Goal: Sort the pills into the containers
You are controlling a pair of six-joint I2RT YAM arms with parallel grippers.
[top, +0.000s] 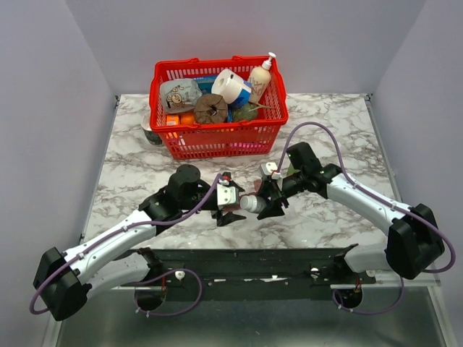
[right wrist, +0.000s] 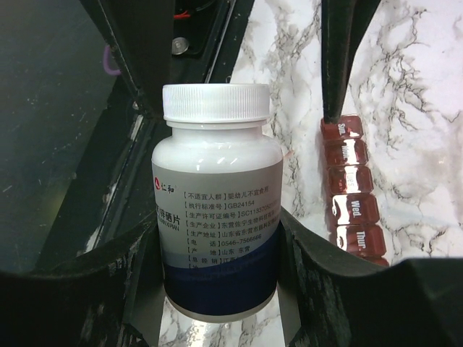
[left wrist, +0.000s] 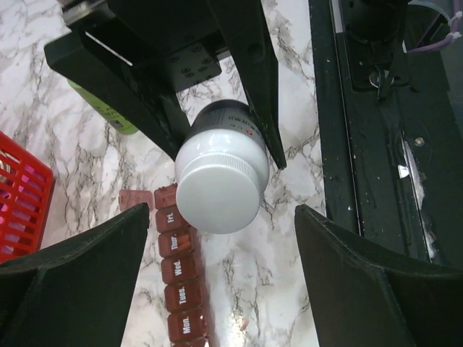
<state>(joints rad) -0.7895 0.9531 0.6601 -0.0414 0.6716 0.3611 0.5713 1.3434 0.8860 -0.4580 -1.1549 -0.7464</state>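
Note:
A white pill bottle (right wrist: 217, 202) with a white screw cap (left wrist: 221, 181) and a blue band hangs over the table, tipped on its side. My right gripper (right wrist: 217, 267) is shut on its lower body. The pills are hidden; the cap is on. My left gripper (left wrist: 221, 246) stands open just in front of the cap, one finger on each side, not touching it. Below them on the marble lie the containers (left wrist: 177, 275), a dark-red strip with day labels, also seen as the strip (right wrist: 354, 191) beside the bottle. In the top view both grippers meet at mid-table around the bottle (top: 251, 204).
A big red mesh basket (top: 217, 141) full of groceries stands at the back of the table, its corner (left wrist: 18, 195) close on the left. A green object (left wrist: 108, 112) lies behind the right gripper. The black mounting rail (top: 253, 260) runs along the near edge.

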